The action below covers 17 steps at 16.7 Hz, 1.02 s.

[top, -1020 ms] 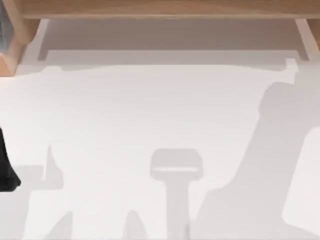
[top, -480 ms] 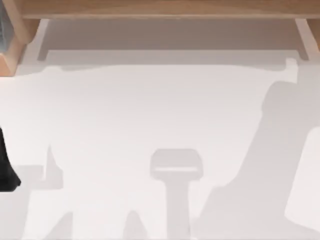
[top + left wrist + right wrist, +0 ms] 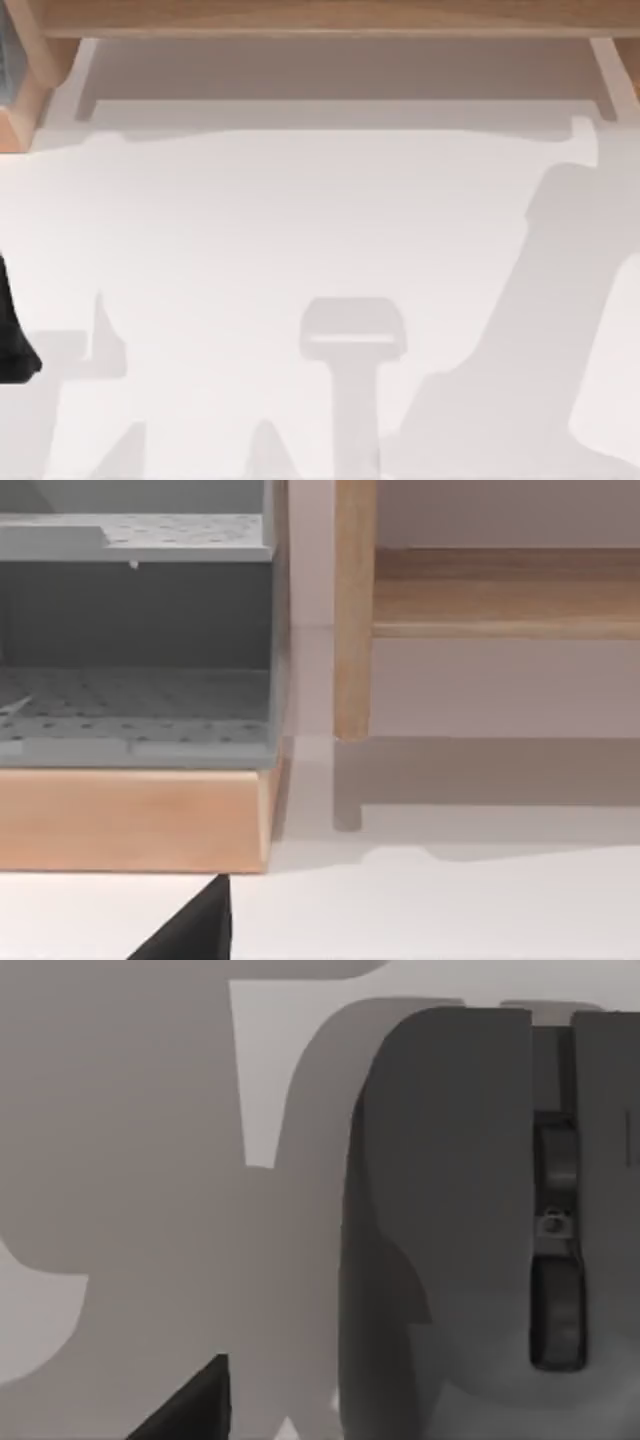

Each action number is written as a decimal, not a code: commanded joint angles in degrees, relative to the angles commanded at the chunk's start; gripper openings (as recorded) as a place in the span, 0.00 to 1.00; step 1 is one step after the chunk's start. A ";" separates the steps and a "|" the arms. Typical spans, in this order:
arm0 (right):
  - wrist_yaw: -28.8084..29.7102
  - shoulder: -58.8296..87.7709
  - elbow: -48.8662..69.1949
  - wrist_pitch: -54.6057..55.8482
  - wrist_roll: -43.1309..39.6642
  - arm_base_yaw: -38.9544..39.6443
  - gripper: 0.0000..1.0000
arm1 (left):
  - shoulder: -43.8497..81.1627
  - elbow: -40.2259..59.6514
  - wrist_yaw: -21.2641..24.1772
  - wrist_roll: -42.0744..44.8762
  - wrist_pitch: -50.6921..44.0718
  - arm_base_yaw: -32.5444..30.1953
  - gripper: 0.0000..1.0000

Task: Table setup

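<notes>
White and bare, the floor (image 3: 300, 220) spreads out from the foot of a wooden frame (image 3: 320, 18), which runs along its far edge in the top view. Soft grey shadows (image 3: 352, 330) of the rig lie across the floor in front of that frame.

My left arm (image 3: 14, 335) shows as a dark shape at the top view's left edge, in front of the frame's left end. Its wrist camera looks level at the frame: a wooden post (image 3: 354, 610) stands upright on the floor, and beside it a grey perforated rack (image 3: 135, 640) sits on a wooden base (image 3: 135, 815). A dark wedge of the left gripper (image 3: 195, 930) shows low in that view, in front of the floor. I cannot tell whether it is open or closed.

My right arm points its wrist camera down at the floor and my own dark grey base. A dark corner of the right gripper (image 3: 190, 1405) shows beside the base, apart from it. I cannot tell whether it is open or closed either.
</notes>
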 joint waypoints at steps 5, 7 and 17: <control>0.09 -0.08 -1.31 1.36 0.11 0.07 1.00 | 0.00 0.00 0.00 0.00 0.00 0.00 1.00; 0.16 0.10 -1.67 2.15 0.21 0.13 1.00 | 0.00 0.00 0.00 0.00 0.00 0.00 1.00; 0.13 1.64 -2.36 3.98 0.43 0.38 0.85 | 0.00 0.00 0.00 0.00 0.00 0.00 1.00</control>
